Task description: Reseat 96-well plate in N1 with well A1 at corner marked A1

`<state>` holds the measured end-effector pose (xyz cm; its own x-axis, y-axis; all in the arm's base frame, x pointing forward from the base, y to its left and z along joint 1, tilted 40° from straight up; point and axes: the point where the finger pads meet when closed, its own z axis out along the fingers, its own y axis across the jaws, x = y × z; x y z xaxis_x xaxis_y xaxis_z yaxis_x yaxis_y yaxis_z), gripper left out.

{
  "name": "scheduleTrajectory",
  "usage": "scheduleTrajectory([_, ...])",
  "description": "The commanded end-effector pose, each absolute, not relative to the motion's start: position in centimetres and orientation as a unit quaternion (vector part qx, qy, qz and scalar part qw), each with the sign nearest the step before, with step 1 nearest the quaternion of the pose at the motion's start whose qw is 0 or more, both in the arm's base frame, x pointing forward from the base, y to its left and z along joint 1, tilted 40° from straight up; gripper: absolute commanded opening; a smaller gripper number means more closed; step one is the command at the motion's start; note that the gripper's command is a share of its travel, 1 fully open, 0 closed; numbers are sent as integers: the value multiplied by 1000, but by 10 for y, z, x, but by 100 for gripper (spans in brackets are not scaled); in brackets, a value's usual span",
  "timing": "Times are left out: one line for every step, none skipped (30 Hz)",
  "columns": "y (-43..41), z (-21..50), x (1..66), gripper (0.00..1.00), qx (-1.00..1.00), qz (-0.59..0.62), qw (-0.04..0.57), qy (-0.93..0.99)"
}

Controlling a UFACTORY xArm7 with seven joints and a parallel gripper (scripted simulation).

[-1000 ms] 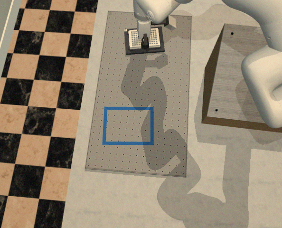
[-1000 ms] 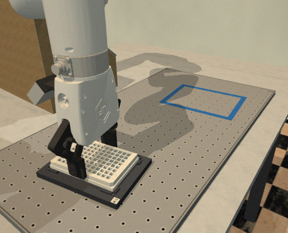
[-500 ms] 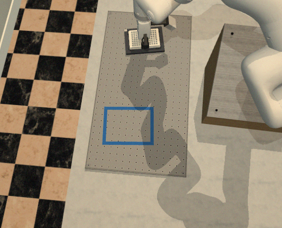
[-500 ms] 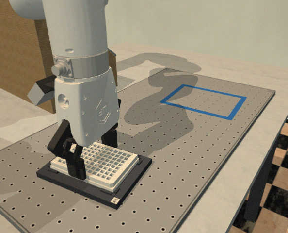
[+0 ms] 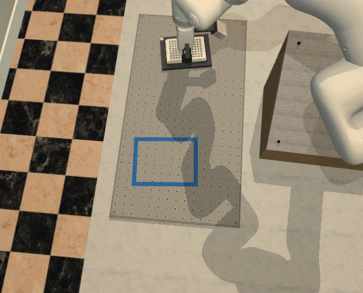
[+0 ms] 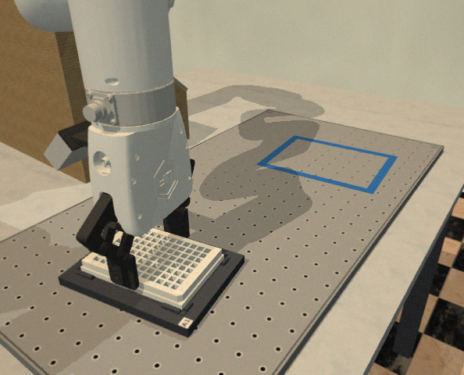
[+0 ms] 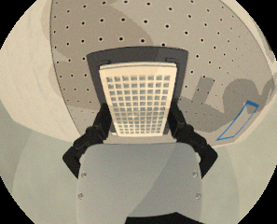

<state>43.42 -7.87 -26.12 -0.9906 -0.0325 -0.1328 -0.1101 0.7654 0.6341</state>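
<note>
In the exterior view, the arm's end effector (image 6: pixel 149 251) stands over the plate nest N1 (image 6: pixel 212 291), its dark fingers (image 6: pixel 121 262) spread wide along the long sides of the white 96-well plate (image 6: pixel 171 262) and gripping it. The plate lies flat in the nest, whose near corner bears the A1 label (image 6: pixel 185 322). Farther right on the perforated deck (image 6: pixel 305 258) of the table (image 6: pixel 385 262), well apart, is the blue taped outline B1 (image 6: pixel 371 187).

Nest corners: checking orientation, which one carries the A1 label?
The nest corner nearest the exterior camera, with the white A1 tag; the others are plain black.
</note>
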Motion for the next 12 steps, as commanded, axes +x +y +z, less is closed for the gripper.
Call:
scheduleTrajectory([-81, -261, 436, 100, -37, 339, 58, 938])
scheduleTrajectory([-81, -261, 436, 100, -37, 339, 58, 938])
scheduleTrajectory([-81, -261, 436, 100, -37, 339, 58, 938])
scheduleTrajectory([-81, -261, 436, 100, -37, 339, 58, 938])
scheduleTrajectory([-81, -261, 436, 100, -37, 339, 58, 938])
scheduleTrajectory([-81, -261, 436, 100, -37, 339, 58, 938])
scheduleTrajectory([-83, -259, 435, 100, -37, 339, 58, 938])
scheduleTrajectory([-85, -257, 435, 100, -37, 339, 58, 938])
scheduleTrajectory([-86, -255, 435, 100, -37, 339, 58, 938])
scheduleTrajectory([-88, -252, 435, 100, -37, 339, 58, 938])
scheduleTrajectory([-90, -250, 434, 100, -37, 339, 58, 938])
scheduleTrajectory([-92, -248, 434, 100, -37, 339, 58, 938])
